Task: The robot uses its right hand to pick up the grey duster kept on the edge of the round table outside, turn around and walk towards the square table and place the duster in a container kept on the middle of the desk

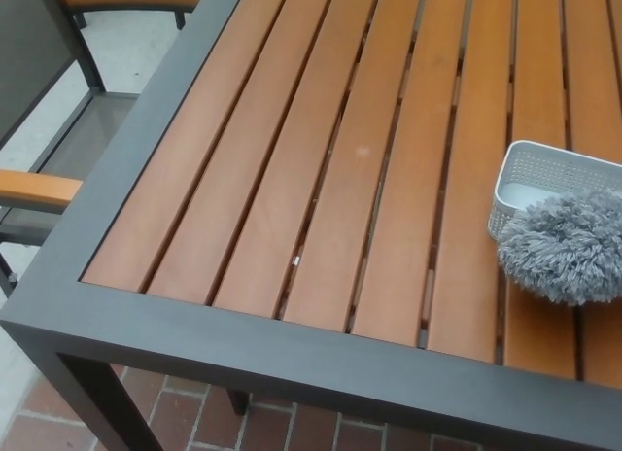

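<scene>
Grey duster (569, 247) overlapping white container (533, 179) rim

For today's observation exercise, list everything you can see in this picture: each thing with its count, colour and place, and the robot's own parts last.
Table: one, dark grey frame with orange-brown wooden slats, fills most of the view.
Container: one, white, perforated walls, on the table at the right edge.
Duster: one, grey and fluffy, at the right edge, overlapping the container's near rim; cut off by the picture.
Chairs: parts of two, dark frame with orange-brown armrests, left of the table.
Brick paving: reddish, below the table's near edge.
Robot's hands: neither in view.
</scene>
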